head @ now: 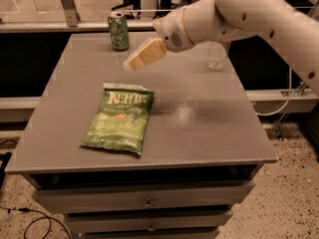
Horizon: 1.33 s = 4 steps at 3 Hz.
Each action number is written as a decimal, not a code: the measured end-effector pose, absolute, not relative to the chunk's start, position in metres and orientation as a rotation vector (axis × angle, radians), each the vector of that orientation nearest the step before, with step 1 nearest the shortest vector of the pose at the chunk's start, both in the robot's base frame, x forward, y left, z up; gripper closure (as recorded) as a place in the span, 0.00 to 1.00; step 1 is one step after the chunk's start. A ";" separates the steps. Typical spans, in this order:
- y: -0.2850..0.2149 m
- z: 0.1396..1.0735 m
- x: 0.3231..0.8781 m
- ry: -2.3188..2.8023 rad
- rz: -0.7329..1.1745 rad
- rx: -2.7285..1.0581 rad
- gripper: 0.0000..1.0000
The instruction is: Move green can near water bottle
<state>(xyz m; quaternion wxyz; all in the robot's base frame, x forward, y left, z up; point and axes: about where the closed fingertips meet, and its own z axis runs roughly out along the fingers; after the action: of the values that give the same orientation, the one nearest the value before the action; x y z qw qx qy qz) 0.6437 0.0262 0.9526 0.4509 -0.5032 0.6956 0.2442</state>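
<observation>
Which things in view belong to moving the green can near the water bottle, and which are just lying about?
Job: green can, back left of the table; water bottle, back right; claw, above the table between them.
Lying about: Kettle chip bag, front left.

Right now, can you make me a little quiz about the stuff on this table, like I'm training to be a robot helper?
1. True or false: the green can stands upright near the far edge of the table.
2. Which thing lies closest to the front edge? A) water bottle B) chip bag C) green can
3. Fill in: the gripper hovers above the table, between the green can and the ____.

Key: 1 true; 2 B; 3 water bottle.
</observation>
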 end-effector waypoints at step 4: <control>0.080 0.949 0.732 1.557 0.616 -0.949 0.00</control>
<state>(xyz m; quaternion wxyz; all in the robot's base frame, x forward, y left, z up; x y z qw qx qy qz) 0.7315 0.0800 0.9488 0.5718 -0.4045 0.6637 0.2625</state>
